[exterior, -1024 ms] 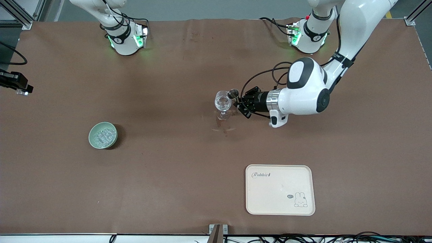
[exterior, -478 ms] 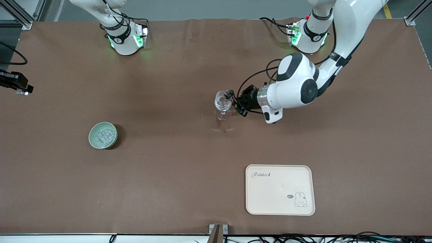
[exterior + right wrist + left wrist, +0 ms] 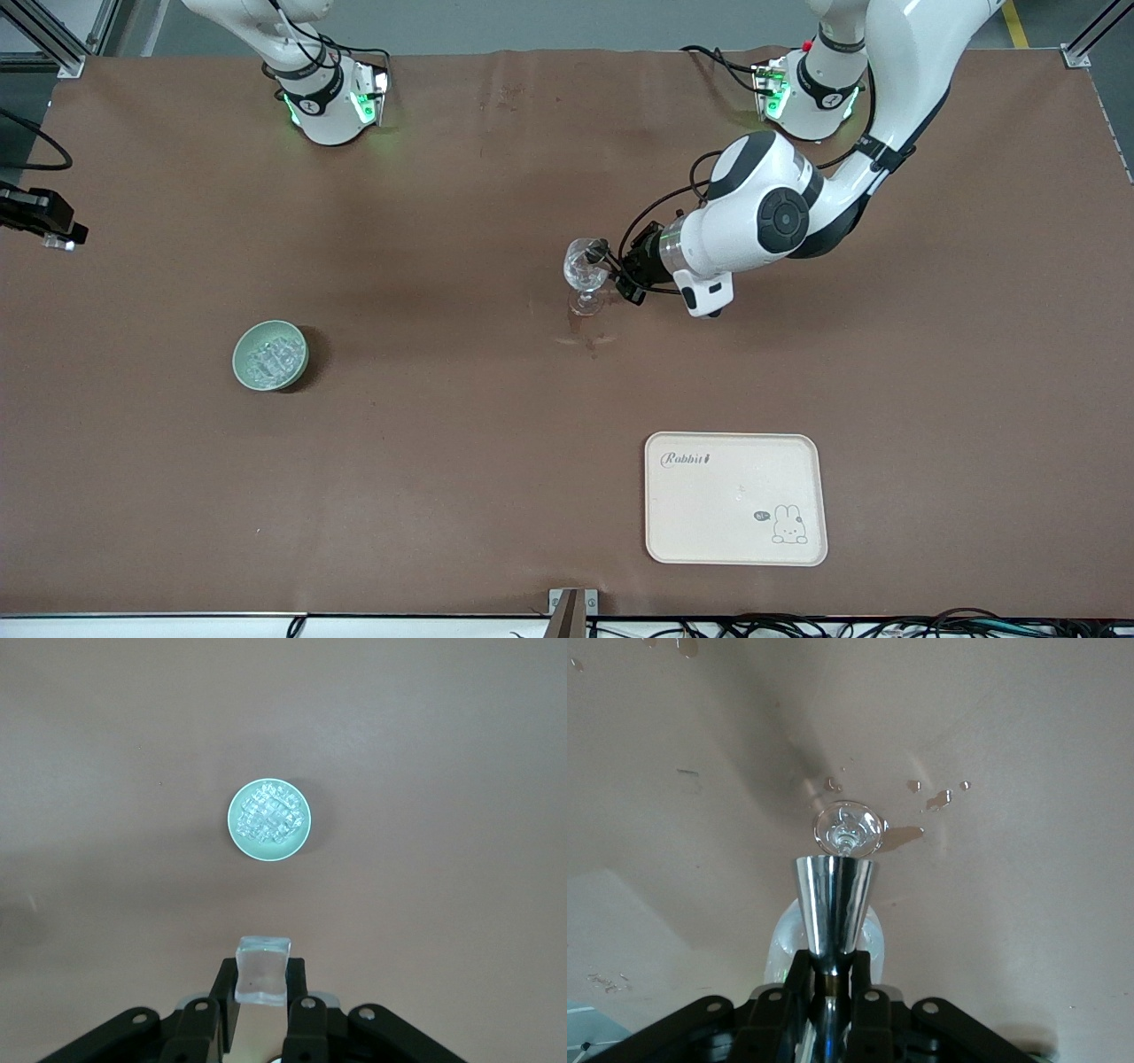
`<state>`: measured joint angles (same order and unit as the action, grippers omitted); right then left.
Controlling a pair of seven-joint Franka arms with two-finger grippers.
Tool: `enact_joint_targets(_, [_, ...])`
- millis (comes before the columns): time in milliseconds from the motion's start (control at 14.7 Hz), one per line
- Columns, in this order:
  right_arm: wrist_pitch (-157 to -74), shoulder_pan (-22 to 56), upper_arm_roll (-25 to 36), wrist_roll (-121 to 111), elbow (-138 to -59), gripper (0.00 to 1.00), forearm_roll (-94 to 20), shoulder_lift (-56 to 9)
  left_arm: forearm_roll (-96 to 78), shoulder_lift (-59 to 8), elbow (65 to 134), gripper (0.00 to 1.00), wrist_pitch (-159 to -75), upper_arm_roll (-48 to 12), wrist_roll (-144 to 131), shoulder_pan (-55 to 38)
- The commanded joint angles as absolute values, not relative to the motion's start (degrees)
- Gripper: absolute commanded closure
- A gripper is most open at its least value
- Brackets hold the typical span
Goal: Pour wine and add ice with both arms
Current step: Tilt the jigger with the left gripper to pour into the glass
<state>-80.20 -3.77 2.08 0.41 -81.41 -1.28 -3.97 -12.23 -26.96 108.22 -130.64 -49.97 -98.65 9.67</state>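
Even overhead light, no harsh glare. Soft shadows on desk [image 3: 443,443] beside bowl [image 3: 270,355] & under left arm. Jigger [image 3: 834,904] shows bright reflections. Wrist views paler, washed out; near fingers [image 3: 299,997] slightly soft.

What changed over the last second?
The left gripper, shut on the jigger, rolled its wrist and tipped the jigger further over the stemmed glass; the arm's elbow swung toward the robot bases. The right gripper holds an ice cube. Green bowl, tray and glass unmoved.
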Motion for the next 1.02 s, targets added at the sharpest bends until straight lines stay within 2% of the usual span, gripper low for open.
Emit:
enact_joint_targets(0, [-79.7, -3.9, 1.8, 0.2, -80.2, 0.99, -1.2, -4.4, -11.3, -24.1, 108.7, 1.0, -130.8, -49.8, -101.2, 9.6])
enact_joint_targets(956, [-79.8, -3.9, 1.8, 0.3, -80.2, 0.99, -1.2, -4.4, 0.4, -22.3, 108.7, 0.99, -129.1, -49.9, -110.9, 6.5])
